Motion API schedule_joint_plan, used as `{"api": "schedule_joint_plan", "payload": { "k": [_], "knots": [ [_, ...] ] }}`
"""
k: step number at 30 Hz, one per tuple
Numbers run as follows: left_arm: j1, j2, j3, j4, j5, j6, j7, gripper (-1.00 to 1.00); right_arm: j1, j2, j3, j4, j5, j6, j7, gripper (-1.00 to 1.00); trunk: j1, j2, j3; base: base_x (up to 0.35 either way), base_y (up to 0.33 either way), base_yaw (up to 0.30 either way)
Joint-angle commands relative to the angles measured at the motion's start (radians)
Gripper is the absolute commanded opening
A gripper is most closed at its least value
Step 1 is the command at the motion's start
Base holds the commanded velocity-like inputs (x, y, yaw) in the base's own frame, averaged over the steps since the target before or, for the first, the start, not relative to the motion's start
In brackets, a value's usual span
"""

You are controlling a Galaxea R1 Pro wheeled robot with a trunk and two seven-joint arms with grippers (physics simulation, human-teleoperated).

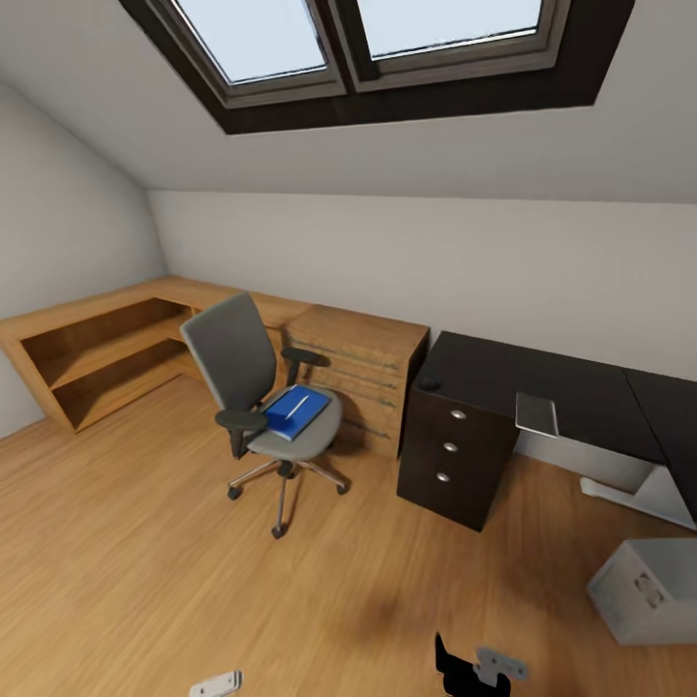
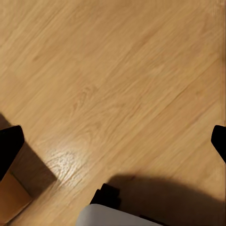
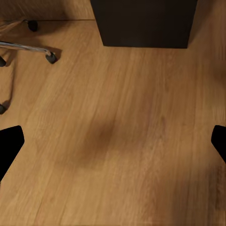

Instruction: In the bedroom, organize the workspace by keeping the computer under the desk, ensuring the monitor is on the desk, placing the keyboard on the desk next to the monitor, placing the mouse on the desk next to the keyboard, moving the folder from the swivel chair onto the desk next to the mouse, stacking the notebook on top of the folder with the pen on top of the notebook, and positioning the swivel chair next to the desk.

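Blue folder [image 1: 295, 410] seemingly points toward desk [image 1: 542, 387].

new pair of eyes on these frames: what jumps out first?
Likely the grey swivel chair mid-room on the wood floor, with a bright blue folder lying on its seat. To its right stands the black desk, its top nearly bare, and a pale computer tower sits on the floor in front of it. A big skylight spans the sloped ceiling.
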Motion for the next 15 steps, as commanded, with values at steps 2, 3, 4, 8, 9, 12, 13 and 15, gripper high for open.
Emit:
{"api": "schedule_joint_plan", "payload": {
  "k": [2,3,4,8,9,12,13,15],
  "knots": [
    [0.000,-0.001,-0.008,0.000,0.007,-0.002,0.004,1.00,-0.001,0.000,-0.002,0.002,-0.010,-0.003,0.009,1.00,0.001,-0.001,-0.001,0.322,0.000,0.000],
    [0.000,-0.001,-0.008,0.000,0.007,-0.002,0.004,1.00,-0.001,0.000,-0.002,0.002,-0.010,-0.004,0.010,1.00,0.001,-0.001,-0.001,0.322,0.000,0.000],
    [0.000,-0.001,-0.008,0.000,0.007,-0.002,0.004,1.00,-0.001,-0.001,-0.002,0.002,-0.010,-0.003,0.010,1.00,0.001,-0.001,-0.001,0.322,0.000,0.000],
    [0.000,-0.001,-0.008,0.000,0.007,-0.002,0.004,1.00,-0.001,0.000,0.000,0.003,-0.009,-0.003,0.011,1.00,0.001,-0.001,-0.001,0.322,0.000,0.000],
    [0.000,-0.001,-0.008,0.000,0.007,-0.002,0.004,1.00,-0.001,0.001,0.001,0.003,-0.009,-0.004,0.011,1.00,0.001,-0.001,-0.001,0.322,0.000,0.000],
    [0.000,-0.001,-0.008,0.000,0.007,-0.002,0.004,1.00,-0.001,0.002,0.004,0.003,-0.007,-0.004,0.010,1.00,0.001,-0.001,-0.001,0.322,0.000,0.000],
    [0.000,-0.001,-0.008,0.000,0.007,-0.002,0.004,1.00,-0.001,0.002,0.004,0.003,-0.007,-0.004,0.010,1.00,0.001,-0.001,-0.001,0.322,0.000,0.000],
    [0.000,-0.001,-0.008,0.000,0.007,-0.002,0.004,1.00,-0.001,0.002,0.005,0.003,-0.006,-0.004,0.010,1.00,0.001,-0.001,-0.001,0.322,0.000,0.000]
  ]
}}
